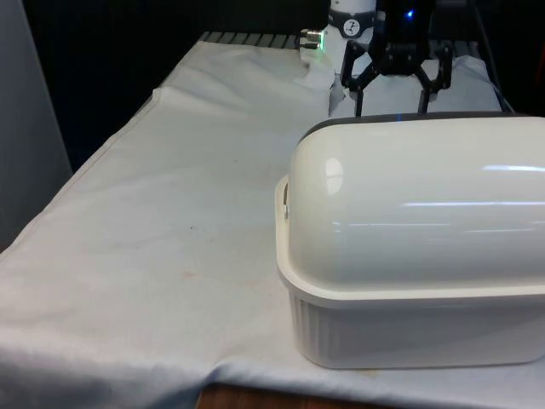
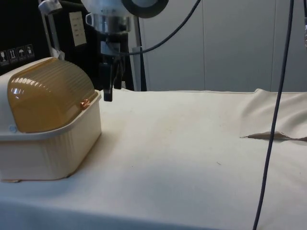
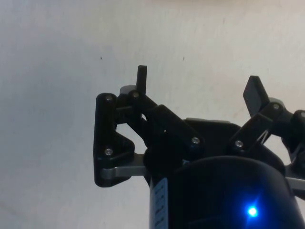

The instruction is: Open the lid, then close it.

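Claw (image 2: 108, 93) hangs just beside closed bread box lid (image 2: 48, 93).

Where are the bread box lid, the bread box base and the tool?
bread box lid (image 1: 417, 204), front view, on its curved back.
bread box base (image 2: 53, 151), side view, on its ribbed wall.
tool (image 1: 392, 106), front view, between its open fingertips.

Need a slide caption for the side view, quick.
Open gripper hovers beside the closed bread box lid on the white cloth.

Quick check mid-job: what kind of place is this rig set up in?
Probably a lab or test room, not a kitchen: a cloth-covered table, plain cabinets behind, loose cables, and one bread box by the tool.
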Robot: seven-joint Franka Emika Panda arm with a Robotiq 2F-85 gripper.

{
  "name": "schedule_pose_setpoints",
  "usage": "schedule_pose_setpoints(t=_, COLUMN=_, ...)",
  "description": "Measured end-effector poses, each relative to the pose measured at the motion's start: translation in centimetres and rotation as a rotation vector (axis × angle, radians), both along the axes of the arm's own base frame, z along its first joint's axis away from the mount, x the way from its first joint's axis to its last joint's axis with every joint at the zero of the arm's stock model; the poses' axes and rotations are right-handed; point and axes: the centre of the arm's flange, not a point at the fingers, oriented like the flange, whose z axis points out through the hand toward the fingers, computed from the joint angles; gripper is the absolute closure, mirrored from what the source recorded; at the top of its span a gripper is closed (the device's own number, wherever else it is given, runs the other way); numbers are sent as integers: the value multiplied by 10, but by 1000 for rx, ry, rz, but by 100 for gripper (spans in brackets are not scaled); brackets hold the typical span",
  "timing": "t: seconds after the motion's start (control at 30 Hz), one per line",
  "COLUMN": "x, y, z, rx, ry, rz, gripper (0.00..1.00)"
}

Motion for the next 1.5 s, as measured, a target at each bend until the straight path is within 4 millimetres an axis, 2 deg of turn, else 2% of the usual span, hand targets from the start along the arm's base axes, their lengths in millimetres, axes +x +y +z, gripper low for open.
schedule_pose_setpoints(t=0.47, x=22, y=4, z=-17, rx=12, ry=-57, rz=1, gripper=0)
schedule_pose_setpoints(t=1.03, x=32, y=5, z=-24, rx=23, ry=-119, rz=0, gripper=1)
schedule_pose_setpoints(t=1.17, x=33, y=5, z=-25, rx=24, ry=-124, rz=-1, gripper=14)
schedule_pose_setpoints(t=1.2, x=33, y=5, z=-26, rx=24, ry=-126, rz=-1, gripper=25)
schedule_pose_setpoints(t=1.23, x=34, y=5, z=-26, rx=25, ry=-129, rz=-1, gripper=30)
schedule_pose_setpoints(t=1.4, x=34, y=5, z=-26, rx=26, ry=-134, rz=0, gripper=55)
schedule_pose_setpoints(t=1.43, x=34, y=5, z=-26, rx=26, ry=-134, rz=0, gripper=55)
schedule_pose_setpoints(t=1.47, x=34, y=5, z=-26, rx=26, ry=-134, rz=0, gripper=67)
schedule_pose_setpoints(t=1.5, x=34, y=5, z=-26, rx=26, ry=-134, rz=0, gripper=72)
